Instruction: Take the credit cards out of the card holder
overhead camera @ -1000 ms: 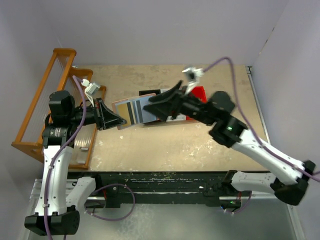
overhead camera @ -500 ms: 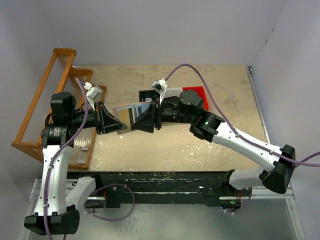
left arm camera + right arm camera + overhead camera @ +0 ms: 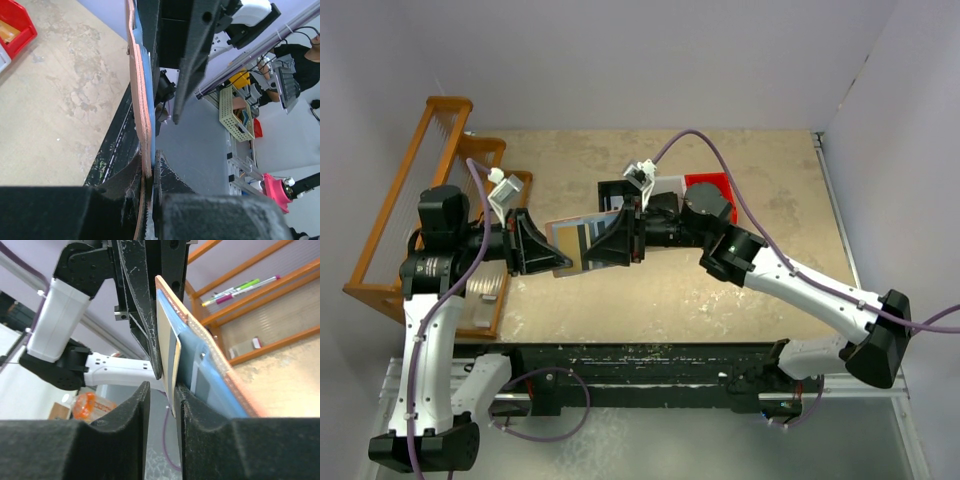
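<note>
My left gripper (image 3: 545, 250) is shut on the left edge of the card holder (image 3: 561, 240), a salmon-pink bifold with blue lining, and holds it open in the air above the table. It shows edge-on in the left wrist view (image 3: 139, 90), pinched by my left gripper (image 3: 150, 167). A pale credit card with a dark stripe (image 3: 584, 243) sticks out of its right side. My right gripper (image 3: 607, 248) is open around that card's edge. In the right wrist view the card (image 3: 167, 360) lies against one finger, with a gap to the other finger of my right gripper (image 3: 164, 390). The tan-orange card is visible in the card holder.
A red bin (image 3: 712, 188), a white bin (image 3: 666, 184) and a black bin (image 3: 614, 190) stand behind the right arm. An orange wooden rack (image 3: 410, 200) stands at the left edge, with pens (image 3: 240, 287) on it.
My right gripper has moved slightly left and down at the card holder's right edge and now straddles the striped card. The left gripper still holds the card holder, shifted slightly.
</note>
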Action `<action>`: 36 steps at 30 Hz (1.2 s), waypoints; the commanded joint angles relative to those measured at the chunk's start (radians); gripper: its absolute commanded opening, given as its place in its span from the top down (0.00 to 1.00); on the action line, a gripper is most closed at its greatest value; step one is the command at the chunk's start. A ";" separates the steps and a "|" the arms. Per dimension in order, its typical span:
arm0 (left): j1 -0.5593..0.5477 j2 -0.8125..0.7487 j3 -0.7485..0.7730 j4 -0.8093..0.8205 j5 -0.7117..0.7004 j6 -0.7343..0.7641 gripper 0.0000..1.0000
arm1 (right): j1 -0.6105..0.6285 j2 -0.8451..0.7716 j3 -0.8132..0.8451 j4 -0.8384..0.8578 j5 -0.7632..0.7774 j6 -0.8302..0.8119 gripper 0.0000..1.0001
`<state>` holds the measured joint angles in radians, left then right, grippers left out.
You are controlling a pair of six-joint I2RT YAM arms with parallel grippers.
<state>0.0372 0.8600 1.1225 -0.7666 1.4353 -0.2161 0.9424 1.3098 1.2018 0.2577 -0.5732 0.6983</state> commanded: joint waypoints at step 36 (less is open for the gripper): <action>-0.003 -0.014 0.068 -0.007 0.141 0.035 0.99 | -0.170 -0.257 -0.111 0.025 -0.077 0.029 1.00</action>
<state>0.0307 0.8463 1.1484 -0.7811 1.5387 -0.2153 0.8452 1.1633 1.0698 0.3813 -0.6651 0.7845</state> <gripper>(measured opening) 0.095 0.005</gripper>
